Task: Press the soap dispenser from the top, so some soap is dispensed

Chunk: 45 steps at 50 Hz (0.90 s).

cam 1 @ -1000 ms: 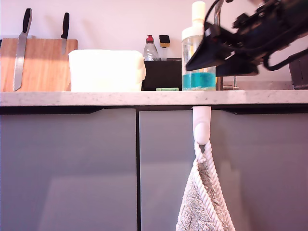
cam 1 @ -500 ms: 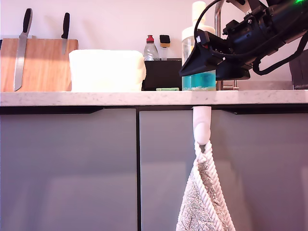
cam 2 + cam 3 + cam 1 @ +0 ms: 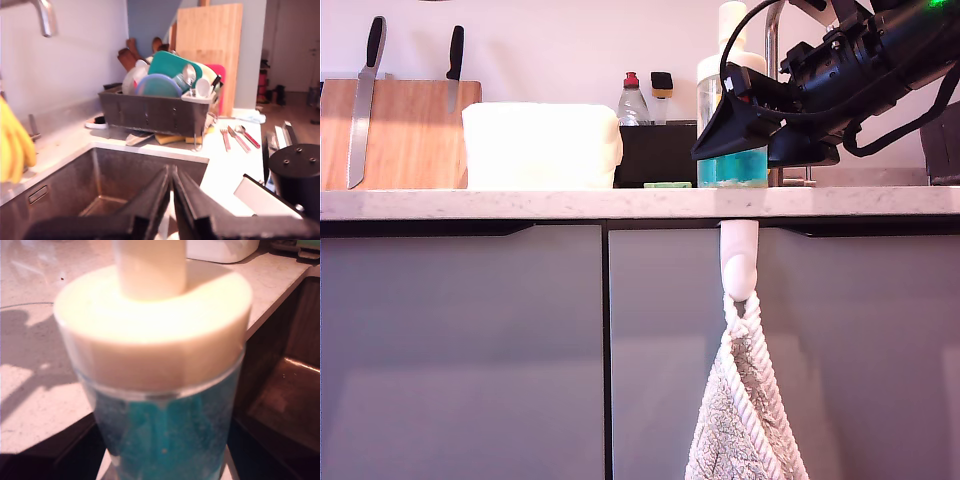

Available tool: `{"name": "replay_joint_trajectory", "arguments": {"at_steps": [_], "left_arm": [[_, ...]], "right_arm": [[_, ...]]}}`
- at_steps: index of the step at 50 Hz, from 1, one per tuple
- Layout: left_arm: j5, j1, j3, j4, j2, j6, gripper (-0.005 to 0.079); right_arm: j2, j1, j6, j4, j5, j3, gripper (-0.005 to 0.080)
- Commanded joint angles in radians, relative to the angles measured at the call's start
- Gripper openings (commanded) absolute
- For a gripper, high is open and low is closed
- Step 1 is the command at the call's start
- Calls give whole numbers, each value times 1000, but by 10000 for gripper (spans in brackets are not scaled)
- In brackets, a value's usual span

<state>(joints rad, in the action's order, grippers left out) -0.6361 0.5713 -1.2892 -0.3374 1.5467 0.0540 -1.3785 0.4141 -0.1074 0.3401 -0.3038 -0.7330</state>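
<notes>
The soap dispenser (image 3: 724, 72) stands on the counter, a tall clear bottle with a wide white cap and a white pump top (image 3: 732, 20). Teal-blue soap (image 3: 718, 170) fills its lower part. An arm reaches in from the exterior view's right, and its black gripper, my second gripper (image 3: 702, 146), covers the bottle's middle. In the second wrist view the cap (image 3: 150, 340) and soap (image 3: 165, 440) fill the picture, with dark fingers low on either side; contact is not visible. My first gripper (image 3: 171, 176) hangs over the sink (image 3: 120, 175), shut and holding nothing.
A wooden board with two knives (image 3: 365, 95), a white tub (image 3: 540, 145), a red-capped bottle (image 3: 632, 100) and a small green bar (image 3: 667, 185) sit on the counter. A towel (image 3: 745, 410) hangs below. A loaded dish rack (image 3: 155, 112) and cutlery (image 3: 237, 137) lie beyond the sink.
The arm in the exterior view swung down and towards that view's left, bringing its gripper onto the bottle's middle. Over the last half second it barely shifted.
</notes>
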Motion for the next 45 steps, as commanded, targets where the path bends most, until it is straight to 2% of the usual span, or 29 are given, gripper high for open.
{"name": "replay_joint_trajectory", "arguments": {"at_steps": [1, 6, 9, 18, 45], "left_arm": [[-2, 18, -32, 12, 40, -20, -23], [-2, 38, -72, 51, 82, -43, -23], [-2, 50, -92, 81, 98, -57, -23], [2, 71, -107, 129, 109, -109, -23], [69, 76, -166, 233, 110, -114, -23]], "right_arm": [[-6, 5, -6, 7, 0, -2, 538], [-6, 5, -5, 7, -1, -2, 417], [-6, 5, -5, 7, -1, -2, 386], [-6, 5, -6, 7, -2, -2, 385], [-6, 19, -6, 6, -3, -2, 385]]}}
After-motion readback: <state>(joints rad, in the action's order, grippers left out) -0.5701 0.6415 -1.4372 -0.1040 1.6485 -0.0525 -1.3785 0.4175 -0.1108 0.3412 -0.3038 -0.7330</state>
